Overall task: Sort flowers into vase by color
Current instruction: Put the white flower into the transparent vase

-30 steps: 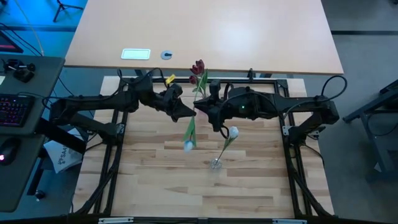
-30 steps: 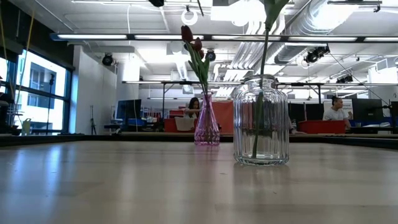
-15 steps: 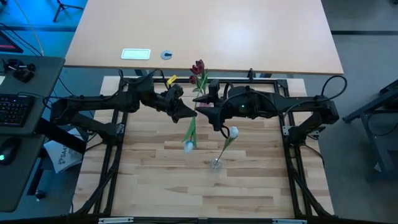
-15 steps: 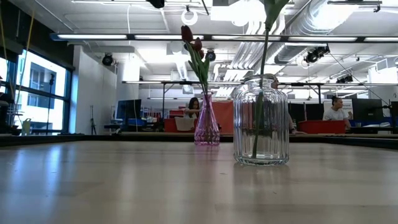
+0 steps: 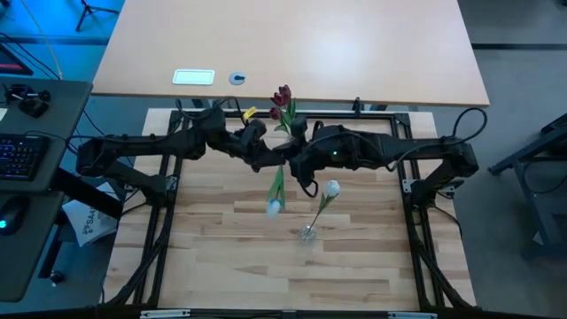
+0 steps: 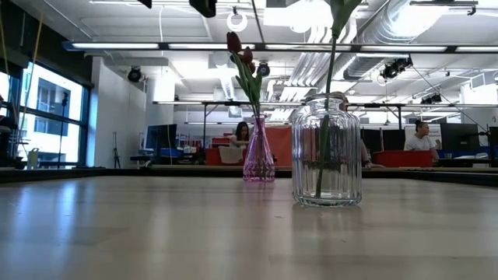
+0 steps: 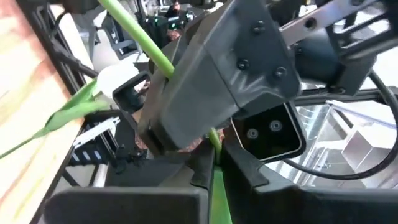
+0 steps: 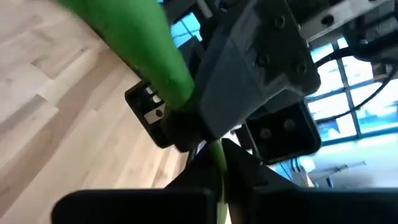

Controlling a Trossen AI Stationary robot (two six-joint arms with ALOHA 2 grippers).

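Note:
One white tulip (image 5: 275, 205) is held in the air between both arms over the table's far middle, its head toward the near edge. My left gripper (image 5: 270, 162) and my right gripper (image 5: 293, 167) meet tip to tip there, both shut on its green stem. A second white tulip (image 5: 330, 188) stands with its stem in the clear glass vase (image 6: 327, 152). Two dark red tulips (image 5: 282, 99) stand in the pink vase (image 6: 258, 159) at the far edge. In the low view only dark bits of the arms (image 6: 205, 6) show at the top. My left gripper pinches the white tulip's stem (image 7: 216, 177) between its two fingers, coming level from the table's left, across the stem. The flower is lifted clear of the table. My right gripper pinches the same stem (image 8: 218, 163) between its two fingers, coming level from the table's right, right beside the left fingers. The leaf (image 8: 149, 56) and head reach past the fingers toward the near edge.
The glass vase (image 5: 307, 232) stands near the table's middle, just near-right of the held flower's head. The pink vase sits behind the grippers at the far edge. Black frame rails (image 5: 164, 213) run along the table's left and right sides. Bare wood (image 5: 230, 266) lies toward the near edge.
My left gripper has moved toward the table's right and my right gripper a little toward the left, so the two now meet. The held white tulip has shifted slightly to the right with them. The vases and their flowers have stayed put.

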